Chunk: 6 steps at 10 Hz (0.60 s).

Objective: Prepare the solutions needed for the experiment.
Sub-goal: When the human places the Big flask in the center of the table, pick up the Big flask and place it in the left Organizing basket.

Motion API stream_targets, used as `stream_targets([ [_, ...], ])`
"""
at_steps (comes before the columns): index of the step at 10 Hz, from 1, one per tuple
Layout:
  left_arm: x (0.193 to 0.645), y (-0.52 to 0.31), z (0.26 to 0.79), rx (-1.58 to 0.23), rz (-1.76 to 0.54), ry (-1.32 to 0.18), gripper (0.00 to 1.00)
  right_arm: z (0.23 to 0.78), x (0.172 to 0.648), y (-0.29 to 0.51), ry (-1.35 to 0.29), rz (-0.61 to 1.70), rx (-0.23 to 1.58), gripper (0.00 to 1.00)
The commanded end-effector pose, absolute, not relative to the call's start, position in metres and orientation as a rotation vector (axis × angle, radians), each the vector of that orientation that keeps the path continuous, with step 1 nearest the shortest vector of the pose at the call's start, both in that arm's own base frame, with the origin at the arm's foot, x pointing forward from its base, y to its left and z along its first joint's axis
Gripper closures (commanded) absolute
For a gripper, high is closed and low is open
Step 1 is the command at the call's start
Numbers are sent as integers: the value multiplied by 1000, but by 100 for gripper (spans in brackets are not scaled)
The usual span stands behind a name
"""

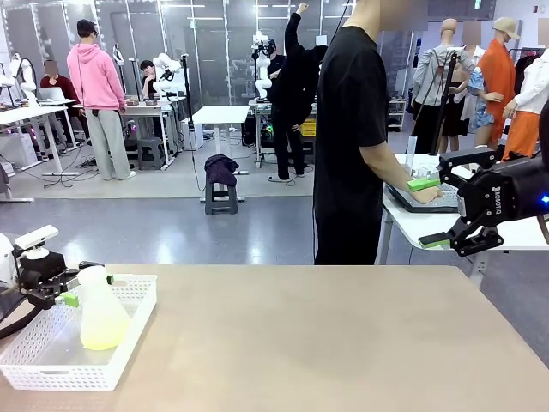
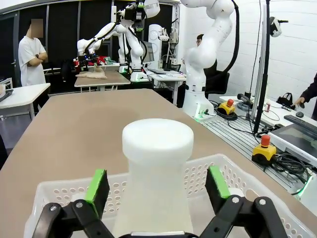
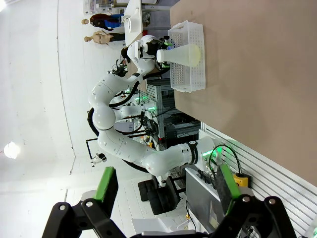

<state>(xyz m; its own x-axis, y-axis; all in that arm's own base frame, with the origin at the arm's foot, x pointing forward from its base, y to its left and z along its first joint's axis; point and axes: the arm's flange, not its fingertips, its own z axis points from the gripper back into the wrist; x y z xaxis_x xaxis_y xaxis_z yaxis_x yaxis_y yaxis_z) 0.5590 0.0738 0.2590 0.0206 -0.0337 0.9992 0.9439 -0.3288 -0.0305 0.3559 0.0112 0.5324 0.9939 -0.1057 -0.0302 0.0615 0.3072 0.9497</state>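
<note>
A translucent conical flask (image 1: 103, 316) stands in a white perforated basket (image 1: 129, 348) at the table's near left. The solutions show as a pale yellow-green layer (image 1: 104, 333) in its base. My left gripper (image 1: 84, 288) is open, its green pads on either side of the flask's neck with small gaps. In the left wrist view the flask's white neck (image 2: 157, 148) rises between the fingers of the left gripper (image 2: 157, 184). My right gripper (image 1: 442, 215) hangs open and empty above the table's far right. The right wrist view shows the right gripper (image 3: 166, 187), with the flask (image 3: 185, 53) and basket (image 3: 190, 82) far off.
The tan table (image 1: 326, 343) stretches bare from the basket to the right edge. A person in black (image 1: 352, 137) stands beyond the far edge, turned to a white side table (image 1: 429, 225), one hand on a tray there.
</note>
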Motion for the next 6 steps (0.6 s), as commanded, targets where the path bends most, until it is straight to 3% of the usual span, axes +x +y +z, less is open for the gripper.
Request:
stream_targets([
  [1, 558, 73, 259, -1447, -1450, -982, 0, 533, 356, 12, -45, -104, 1260, 0],
  [6, 560, 110, 264, -1353, -1422, -973, 0, 533, 356, 12, -45, -104, 1260, 0],
])
